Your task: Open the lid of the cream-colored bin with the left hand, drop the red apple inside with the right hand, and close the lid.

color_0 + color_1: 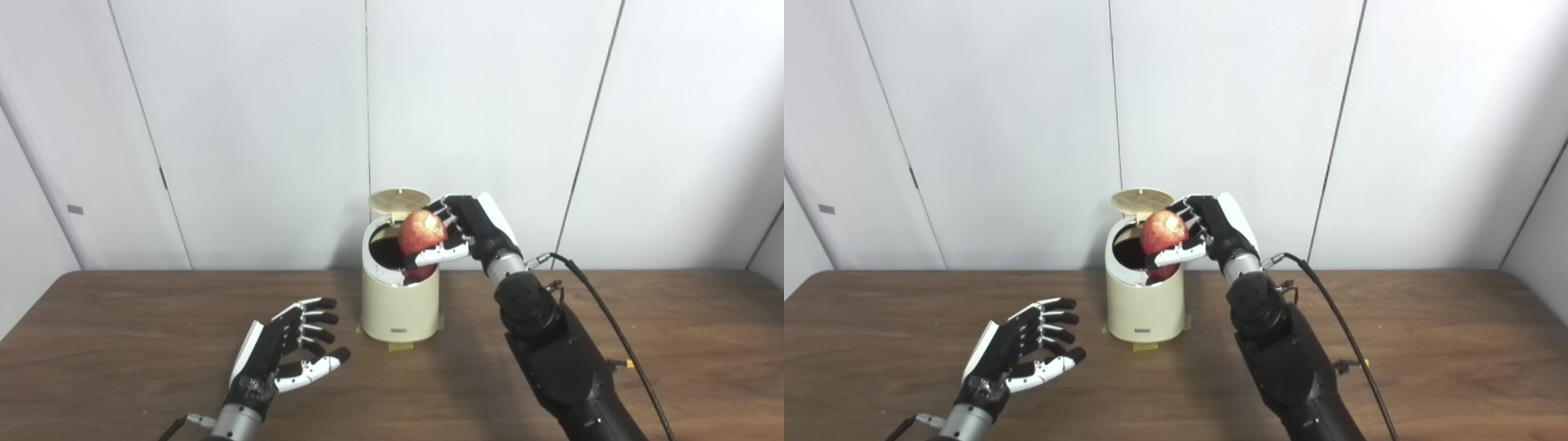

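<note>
Left eye view: a brown wooden counter (122, 318) runs across the lower half, with pale wall panels (257, 122) behind it; near the middle stands a cream-colored bin (399, 306), upright, with small strips of tape (401, 346) showing at its base; its round lid (399, 199) is tipped up at the back, so the dark opening shows; the right hand (467, 229), at the end of a black arm that enters from the lower right, is closed around a red apple (422, 231) and holds it just over the right side of the opening, its fingers (442, 250) clamped on the fruit; a black cable (612, 324) trails from the wrist toward the bottom edge; the left hand (288, 349) is low over the counter, to the left of the bin and nearer the camera, clear of it, palm turned toward the bin, fingers spread apart and holding nothing.

Right eye view: the same scene, with everything sitting a little further left; the apple (1164, 231) is partly above the bin's rim (1127, 278), gripped by the right hand (1213, 231); the lid (1142, 198) stands raised behind it; the left hand (1029, 349) is empty, fingers apart, beside the bin (1144, 309) without touching it.
</note>
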Robot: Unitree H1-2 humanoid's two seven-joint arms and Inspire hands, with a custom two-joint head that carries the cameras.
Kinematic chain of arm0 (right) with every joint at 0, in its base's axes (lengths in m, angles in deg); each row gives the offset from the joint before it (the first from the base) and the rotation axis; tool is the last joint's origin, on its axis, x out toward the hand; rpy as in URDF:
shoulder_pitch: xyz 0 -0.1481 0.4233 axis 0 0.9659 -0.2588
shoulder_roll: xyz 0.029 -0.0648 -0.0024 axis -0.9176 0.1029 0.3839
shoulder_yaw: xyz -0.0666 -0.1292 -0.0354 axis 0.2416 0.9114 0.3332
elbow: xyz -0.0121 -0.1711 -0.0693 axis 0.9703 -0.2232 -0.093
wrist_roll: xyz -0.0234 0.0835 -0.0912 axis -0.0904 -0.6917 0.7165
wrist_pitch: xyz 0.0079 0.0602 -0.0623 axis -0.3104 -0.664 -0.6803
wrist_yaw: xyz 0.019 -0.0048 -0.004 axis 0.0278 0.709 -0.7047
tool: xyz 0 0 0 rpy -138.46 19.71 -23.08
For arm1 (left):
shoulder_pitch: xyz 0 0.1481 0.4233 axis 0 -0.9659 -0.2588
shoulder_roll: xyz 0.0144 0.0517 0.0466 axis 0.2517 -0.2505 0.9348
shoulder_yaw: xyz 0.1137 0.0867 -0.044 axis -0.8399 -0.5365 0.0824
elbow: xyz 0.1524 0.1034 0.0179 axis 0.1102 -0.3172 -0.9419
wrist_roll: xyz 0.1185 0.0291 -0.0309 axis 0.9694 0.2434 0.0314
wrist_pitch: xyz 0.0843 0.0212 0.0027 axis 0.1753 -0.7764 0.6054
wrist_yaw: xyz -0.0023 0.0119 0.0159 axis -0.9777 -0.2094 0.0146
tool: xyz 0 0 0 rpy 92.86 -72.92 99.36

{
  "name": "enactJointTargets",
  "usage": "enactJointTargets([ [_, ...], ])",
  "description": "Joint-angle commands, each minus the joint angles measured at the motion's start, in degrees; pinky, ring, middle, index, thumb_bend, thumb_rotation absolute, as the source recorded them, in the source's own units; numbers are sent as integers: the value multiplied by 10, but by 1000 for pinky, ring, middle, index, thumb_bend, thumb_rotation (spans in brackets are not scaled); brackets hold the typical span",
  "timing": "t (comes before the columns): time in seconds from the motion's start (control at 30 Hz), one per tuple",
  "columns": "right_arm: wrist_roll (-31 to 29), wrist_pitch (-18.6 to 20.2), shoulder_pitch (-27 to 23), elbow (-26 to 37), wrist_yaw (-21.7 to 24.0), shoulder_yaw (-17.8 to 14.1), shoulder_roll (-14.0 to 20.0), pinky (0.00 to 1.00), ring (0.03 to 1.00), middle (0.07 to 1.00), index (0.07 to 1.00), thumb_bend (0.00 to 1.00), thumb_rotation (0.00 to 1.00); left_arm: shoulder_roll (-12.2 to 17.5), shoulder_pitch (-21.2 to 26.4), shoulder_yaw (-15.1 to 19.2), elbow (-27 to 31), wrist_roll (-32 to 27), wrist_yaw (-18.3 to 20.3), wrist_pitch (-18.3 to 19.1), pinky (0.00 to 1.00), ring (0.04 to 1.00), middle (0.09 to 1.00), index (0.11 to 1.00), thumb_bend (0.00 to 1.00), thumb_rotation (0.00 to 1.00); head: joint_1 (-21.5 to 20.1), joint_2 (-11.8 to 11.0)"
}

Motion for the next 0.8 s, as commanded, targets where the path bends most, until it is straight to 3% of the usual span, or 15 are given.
enactJointTargets([
  [0.0, -7, -38, -31, 5, 2, 3, -8, 398, 477, 468, 508, 528, 1, -2, 25, 1, 25, -2, -9, -6, 525, 606, 701, 759, 673, 102, 1, 1],
  [0.07, -1, -42, -32, 1, 5, 10, -4, 456, 567, 613, 653, 800, 72, -2, 25, 1, 26, -1, -10, -5, 525, 605, 702, 759, 673, 96, 1, 1],
  [0.17, 15, -38, -33, -3, 3, 20, 1, 493, 633, 728, 750, 919, 147, -1, 25, 0, 26, 0, -10, -5, 519, 606, 703, 760, 667, 82, 1, 1],
  [0.37, 16, -35, -32, -1, 12, 25, 8, 497, 668, 776, 770, 946, 163, -1, 24, 1, 28, -3, -9, -3, 519, 606, 702, 756, 671, 90, 1, 3],
  [0.77, 6, -52, -28, -1, 22, 23, 12, 475, 659, 769, 752, 951, 135, -1, 24, 0, 30, -4, -7, -1, 515, 602, 705, 756, 672, 83, 1, 5],
])
